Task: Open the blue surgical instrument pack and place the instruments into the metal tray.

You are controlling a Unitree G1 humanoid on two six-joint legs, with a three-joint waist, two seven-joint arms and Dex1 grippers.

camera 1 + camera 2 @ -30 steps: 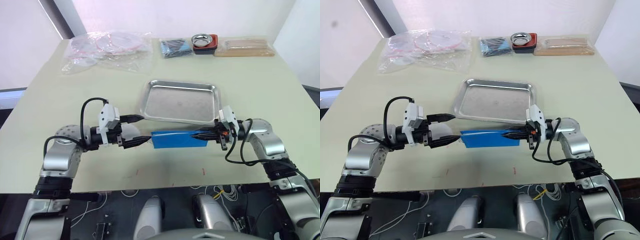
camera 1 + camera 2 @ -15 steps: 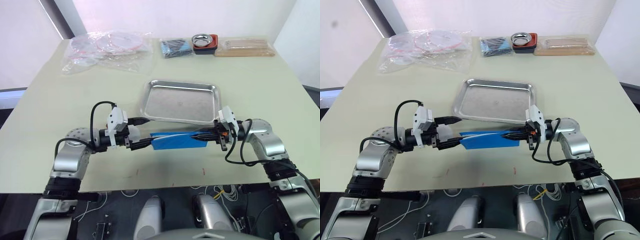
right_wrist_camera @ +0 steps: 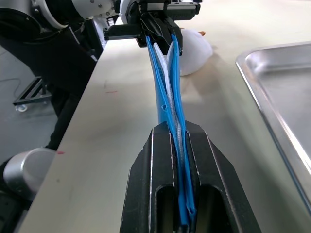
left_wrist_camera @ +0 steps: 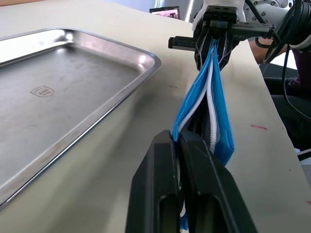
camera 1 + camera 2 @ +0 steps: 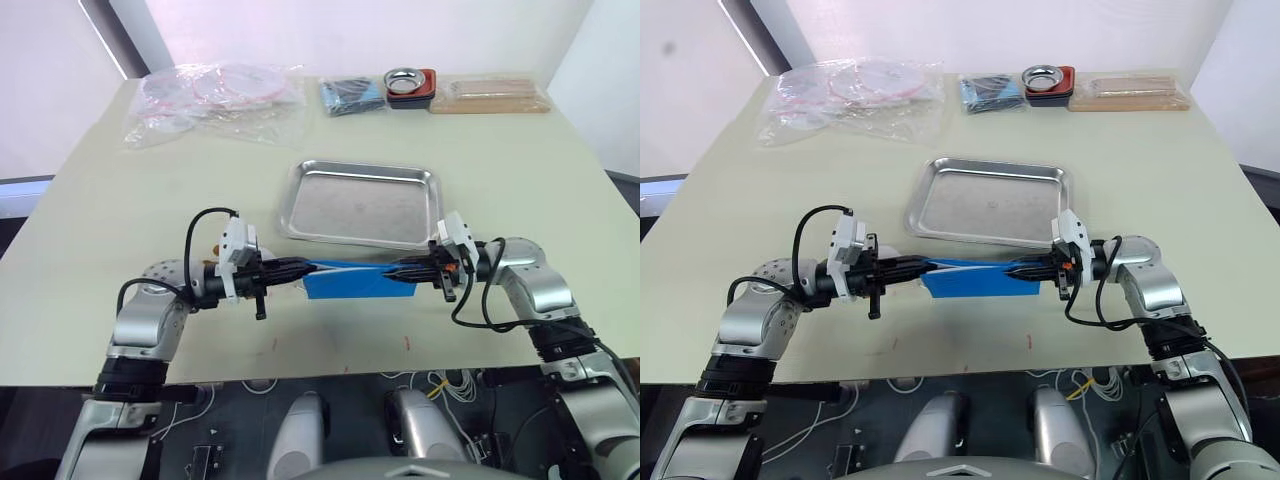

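Observation:
The blue surgical instrument pack point(image 5: 355, 280) is held up on its long edge just in front of the metal tray point(image 5: 362, 166), stretched between my two grippers. My left gripper point(image 5: 306, 268) is shut on the pack's left end, and in the left wrist view its fingertips point(image 4: 167, 141) pinch the blue border. My right gripper point(image 5: 394, 270) is shut on the right end, clamping the blue and white layers point(image 3: 167, 92). The pack's layers gape slightly along the top edge. The instruments are hidden. The tray holds nothing.
At the table's back lie clear plastic bags of tubing point(image 5: 215, 95), a small dark-blue packet point(image 5: 350, 95), a round metal bowl in a red holder point(image 5: 410, 85) and a tan flat package point(image 5: 495, 93). A white lump point(image 3: 194, 46) sits on the table beside the left gripper.
My left gripper moved right from beside the pack, open, onto its left end and shut on it. The right gripper kept its grip and place.

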